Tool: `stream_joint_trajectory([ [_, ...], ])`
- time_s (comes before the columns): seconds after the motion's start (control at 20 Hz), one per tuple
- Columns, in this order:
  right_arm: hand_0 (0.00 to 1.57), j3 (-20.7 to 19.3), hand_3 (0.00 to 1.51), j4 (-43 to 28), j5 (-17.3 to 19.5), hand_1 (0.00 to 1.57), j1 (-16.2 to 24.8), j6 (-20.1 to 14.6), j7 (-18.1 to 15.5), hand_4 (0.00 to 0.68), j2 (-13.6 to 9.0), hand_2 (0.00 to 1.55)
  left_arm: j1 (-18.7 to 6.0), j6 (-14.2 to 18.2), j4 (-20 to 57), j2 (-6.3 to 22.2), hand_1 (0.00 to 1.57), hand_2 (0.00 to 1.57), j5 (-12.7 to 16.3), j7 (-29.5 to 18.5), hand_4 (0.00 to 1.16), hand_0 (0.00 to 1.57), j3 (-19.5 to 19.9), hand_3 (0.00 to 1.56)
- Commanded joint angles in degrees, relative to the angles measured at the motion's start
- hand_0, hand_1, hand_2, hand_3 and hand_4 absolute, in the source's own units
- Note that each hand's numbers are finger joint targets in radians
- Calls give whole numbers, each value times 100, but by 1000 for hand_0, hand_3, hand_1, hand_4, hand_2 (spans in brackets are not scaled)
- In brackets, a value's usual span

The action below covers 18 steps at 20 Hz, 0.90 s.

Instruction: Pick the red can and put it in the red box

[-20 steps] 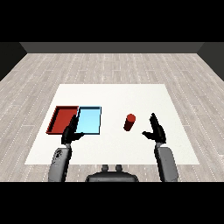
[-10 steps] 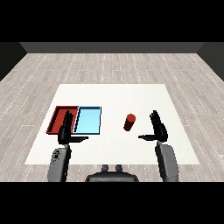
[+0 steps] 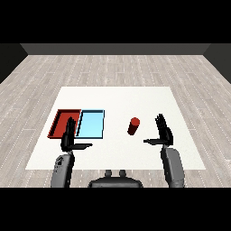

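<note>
- Nothing grasped so far: the red can point(image 3: 133, 126) stands upright on the white table point(image 3: 180, 153), just off the thumb tip of the right hand point(image 3: 163, 134), not touched.
- Right hand's fingers are straight and raised, thumb stuck out toward the can.
- Left hand point(image 3: 69, 137) likewise flat-fingered, thumb out, holding nothing, its fingertips over the red tray point(image 3: 57, 124) beside the light blue tray point(image 3: 91, 124).
- Left to do, by my reckoning: everything — grasp, lift, carry, release into red.

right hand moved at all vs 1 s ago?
Yes, slightly. The right hand has drifted toward the view's right, away from the red can, which stands where it was on the white table. Its fingers are open.
</note>
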Motion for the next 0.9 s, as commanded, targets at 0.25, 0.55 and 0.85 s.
stream_joint_trajectory([
  [0.25,0,-39,0,178,-86,0,-290,-91,69,0,107,0,-345,280,-437,-20,0,0,-31,694,0,0,-29,0],
  [0.55,0,-133,0,838,-10,0,-476,48,-253,0,-52,0,-184,67,112,-56,0,0,-11,34,0,0,-54,0],
  [0.85,0,13,0,820,-202,0,-995,-297,283,0,317,0,-57,111,-196,-53,0,0,-7,205,0,0,-71,0],
])
